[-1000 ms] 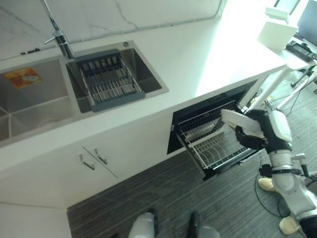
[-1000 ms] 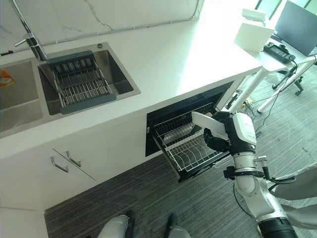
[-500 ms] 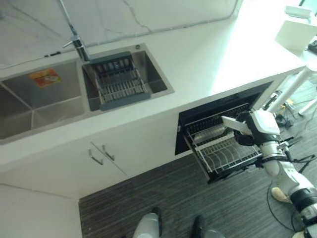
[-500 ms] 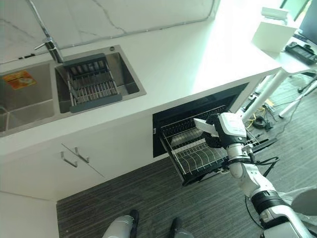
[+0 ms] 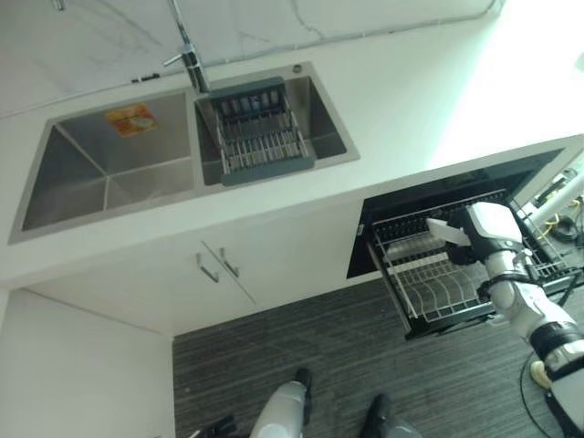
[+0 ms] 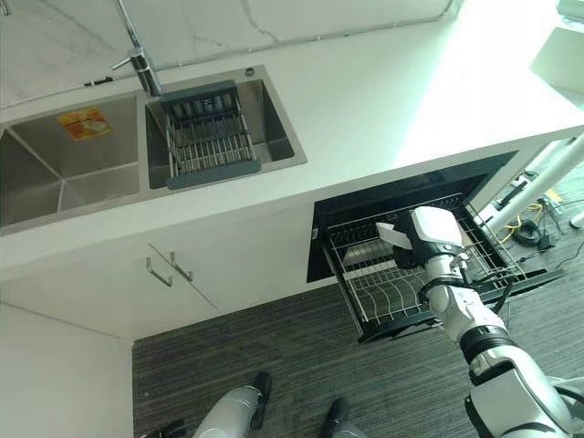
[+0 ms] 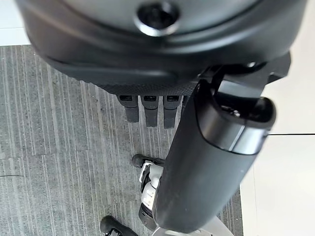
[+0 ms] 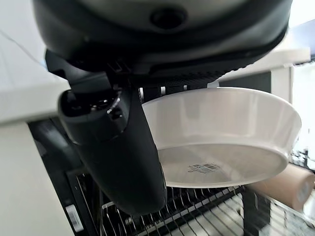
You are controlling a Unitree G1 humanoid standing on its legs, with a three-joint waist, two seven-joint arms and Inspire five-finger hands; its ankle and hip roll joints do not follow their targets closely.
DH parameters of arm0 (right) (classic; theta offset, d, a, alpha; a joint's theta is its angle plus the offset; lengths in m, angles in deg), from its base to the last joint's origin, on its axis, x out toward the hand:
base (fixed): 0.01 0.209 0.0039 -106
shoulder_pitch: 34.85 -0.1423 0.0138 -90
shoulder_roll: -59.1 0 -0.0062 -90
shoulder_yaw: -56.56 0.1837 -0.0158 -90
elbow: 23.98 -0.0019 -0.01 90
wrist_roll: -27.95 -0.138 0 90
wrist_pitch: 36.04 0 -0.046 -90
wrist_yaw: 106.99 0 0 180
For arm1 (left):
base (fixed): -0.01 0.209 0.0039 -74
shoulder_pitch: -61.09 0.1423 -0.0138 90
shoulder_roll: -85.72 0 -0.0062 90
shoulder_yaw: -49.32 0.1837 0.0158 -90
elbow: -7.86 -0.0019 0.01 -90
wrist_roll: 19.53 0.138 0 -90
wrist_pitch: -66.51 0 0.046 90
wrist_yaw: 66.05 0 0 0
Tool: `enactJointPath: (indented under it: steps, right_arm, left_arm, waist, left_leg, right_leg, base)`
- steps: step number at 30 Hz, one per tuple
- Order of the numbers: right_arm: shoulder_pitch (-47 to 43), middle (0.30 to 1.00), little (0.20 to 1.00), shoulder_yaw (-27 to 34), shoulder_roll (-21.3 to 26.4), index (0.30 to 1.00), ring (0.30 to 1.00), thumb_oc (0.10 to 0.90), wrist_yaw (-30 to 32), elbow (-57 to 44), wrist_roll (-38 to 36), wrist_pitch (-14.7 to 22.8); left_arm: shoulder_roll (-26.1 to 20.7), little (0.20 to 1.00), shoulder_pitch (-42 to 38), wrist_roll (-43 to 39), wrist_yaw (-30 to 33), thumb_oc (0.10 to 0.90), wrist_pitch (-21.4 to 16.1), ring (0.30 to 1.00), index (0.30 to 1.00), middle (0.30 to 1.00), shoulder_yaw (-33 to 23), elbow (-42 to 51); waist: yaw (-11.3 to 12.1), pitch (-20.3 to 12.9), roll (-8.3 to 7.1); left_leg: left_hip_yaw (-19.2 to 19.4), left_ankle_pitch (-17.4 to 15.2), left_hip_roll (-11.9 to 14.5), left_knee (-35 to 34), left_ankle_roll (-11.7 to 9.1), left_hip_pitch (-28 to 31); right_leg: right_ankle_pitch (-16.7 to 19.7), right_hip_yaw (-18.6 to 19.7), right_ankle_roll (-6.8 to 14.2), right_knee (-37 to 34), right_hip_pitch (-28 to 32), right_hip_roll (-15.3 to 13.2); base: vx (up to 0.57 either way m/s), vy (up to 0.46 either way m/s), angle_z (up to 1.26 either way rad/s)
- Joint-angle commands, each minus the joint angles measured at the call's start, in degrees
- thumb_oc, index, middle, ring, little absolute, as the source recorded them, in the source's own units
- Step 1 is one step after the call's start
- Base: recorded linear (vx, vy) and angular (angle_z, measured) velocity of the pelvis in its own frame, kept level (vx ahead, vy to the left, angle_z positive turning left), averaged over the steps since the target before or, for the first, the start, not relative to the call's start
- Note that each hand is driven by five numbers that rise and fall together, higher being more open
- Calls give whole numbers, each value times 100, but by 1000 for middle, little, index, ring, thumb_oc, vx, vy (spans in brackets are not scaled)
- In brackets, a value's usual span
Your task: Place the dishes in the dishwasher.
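A: So, what is the right hand (image 8: 115, 147) doing?

B: It is closed on a white dish (image 8: 224, 135). In the right wrist view the thumb lies along the dish's outer wall and the fingers sit behind its rim, so the dish is pinched between them. Its underside faces the camera, with a small label near the middle.

A: And where is that dish in the kitchen?

B: Over the pulled-out dishwasher rack (image 6: 388, 287), held on edge just above the wires. From the head views the right hand (image 6: 429, 239) sits over the back part of the rack with the dish (image 6: 393, 235) sticking out toward the sink side. Whether the dish touches the wires cannot be told.

A: Anything else in the rack?

B: A tan cylinder (image 8: 290, 189) lies in it, just beside the dish and lower.

A: And the left hand?

B: The left hand (image 7: 206, 167) shows in its own wrist view, hanging over grey striped floor (image 7: 54, 147), fingers straight and relaxed, holding nothing.

A: What lies further out?

B: The rack comes out of a dark dishwasher opening (image 6: 401, 192) under a white counter (image 6: 365, 100). Farther along the counter is a double steel sink (image 5: 137, 164); a grey drainer basket (image 5: 260, 137) sits across the basin nearer the dishwasher, with the tap (image 5: 187, 50) behind it. White cupboard doors with two handles (image 5: 217, 265) stand below the sink.
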Motion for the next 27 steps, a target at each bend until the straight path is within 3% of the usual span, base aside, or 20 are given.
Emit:
enactJointPath:
  steps: [1,10,11,12,13,20,22,23,27]
  right_arm:
    - [-714,300,300,77,190,300,300,400,266,-13,-246,56]
    - [-1384,300,300,45,340,300,300,400,169,498,-930,-294]
    - [-1428,439,439,24,364,439,439,493,70,504,-999,-350]
    - [-1452,836,836,5,371,836,836,758,57,486,-995,-373]
    - [-1561,900,900,5,387,900,900,800,24,457,-1014,-405]
    - [-1661,900,900,-168,588,900,900,800,-750,384,-1306,-509]
    - [-1559,900,900,-89,587,900,900,800,-1519,368,-1578,-778]
    - [-1417,900,900,-153,681,900,900,800,-2333,296,-1713,-1024]
    - [-1215,900,900,-50,796,900,900,800,-2733,43,-2225,-1140]
  left_arm:
    - [-451,900,29,-269,-108,800,-233,900,900,900,305,89]
    - [-742,900,-311,-601,-130,800,-352,900,900,900,453,563]
    - [-764,900,-286,-657,-125,800,-396,900,900,900,467,592]
    - [-779,900,-286,-632,-115,800,-365,900,900,900,443,660]
    - [-827,900,-336,-641,-111,800,-322,900,900,900,433,752]
    - [-914,900,-289,-552,-189,800,-299,900,900,900,491,926]
    - [-935,900,-249,-485,-185,800,-299,900,900,900,450,952]
    - [-1026,900,-261,-394,-157,800,-158,900,900,900,363,1037]
    - [-1144,900,-294,-338,-104,800,47,900,900,900,233,1054]
  waist:
    - [71,-92,-72]
    - [152,445,27]
    - [132,444,34]
    - [117,446,40]
    - [103,466,29]
    - [46,427,-102]
    - [45,414,-153]
    - [40,395,-263]
    - [-15,338,-431]
  left_leg:
    - [-234,83,284,-425,-426,252]
    - [-237,140,234,-425,-395,-222]
    - [-225,131,214,-425,-396,-230]
    - [-209,135,210,-425,-399,-237]
    - [-177,141,235,-425,-407,-268]
    - [-87,115,324,-425,-441,-267]
    - [-78,101,348,-425,-456,-241]
    - [-56,97,382,-425,-469,-221]
    - [-2,76,455,-425,-488,-128]
  right_leg:
    - [-60,363,568,74,46,-315]
    - [49,388,566,74,-393,-346]
    - [45,424,570,74,-423,-335]
    - [54,455,570,74,-453,-334]
    - [64,481,564,74,-497,-339]
    - [85,535,579,74,-555,-299]
    - [77,528,582,74,-532,-294]
    - [89,508,588,74,-504,-297]
    - [88,492,582,74,-416,-267]
  base:
    - [-62,-41,5]
    - [-140,-62,11]
    - [-84,-43,4]
    - [-80,-30,-3]
    - [-88,-15,-5]
    - [-57,-15,-4]
    - [-17,-50,-5]
    - [-19,-91,-6]
    - [15,-77,-5]
